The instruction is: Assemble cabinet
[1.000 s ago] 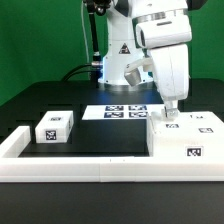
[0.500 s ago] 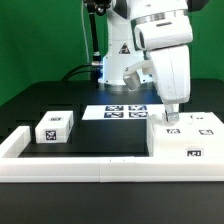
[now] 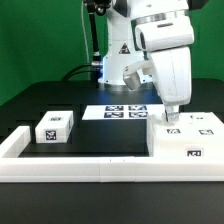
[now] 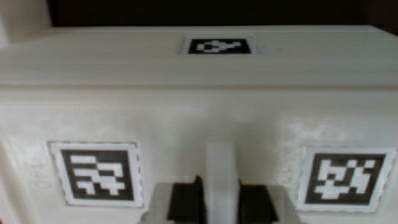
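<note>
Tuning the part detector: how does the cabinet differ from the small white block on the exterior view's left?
The cabinet is far bigger than the small block. The cabinet has the gripper down on its top; the small block lies untouched, well away from it. Both are white and carry black-and-white tags.

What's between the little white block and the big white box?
Exterior view: bare black table and, a little further back, the marker board between small white tagged block and large white plastic cabinet.

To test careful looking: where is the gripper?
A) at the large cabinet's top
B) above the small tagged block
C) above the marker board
A: the gripper is at the top of the cabinet, on the exterior view's right, apart from the small block and the marker board.
</note>
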